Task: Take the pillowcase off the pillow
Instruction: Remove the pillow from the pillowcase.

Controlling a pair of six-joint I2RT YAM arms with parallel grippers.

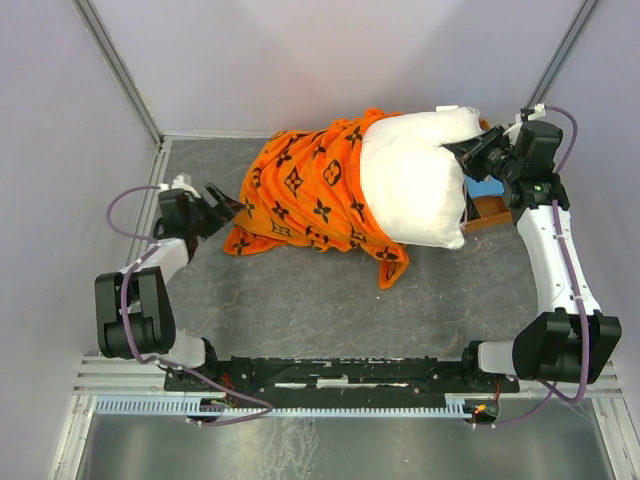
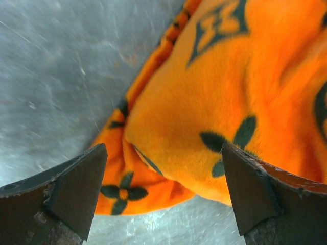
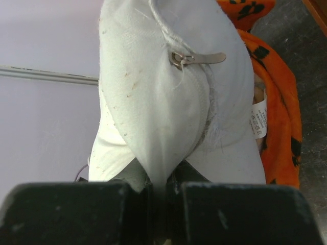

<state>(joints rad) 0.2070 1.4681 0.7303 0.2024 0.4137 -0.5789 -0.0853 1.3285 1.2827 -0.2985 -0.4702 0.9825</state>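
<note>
right pincer (image 3: 166, 178) clamped on a pinched fold of the white pillow (image 1: 415, 190), far-right end | left pincer (image 2: 163, 153) spread wide, holding nothing, just at the orange pillowcase (image 1: 300, 190) left edge | pillowcase bunched over pillow's left part, on grey surface (image 1: 330, 300)

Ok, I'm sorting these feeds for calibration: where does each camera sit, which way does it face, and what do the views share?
Top external: above and behind, looking down at the table; the left arm and right arm show whole.
Left wrist: on the left arm, looking past the open left end effector at the pillowcase edge; both fingertips show.
Right wrist: looking along the right end effector, shut on the pillow; its fingers show.
Shared: all three show the pillowcase.
</note>
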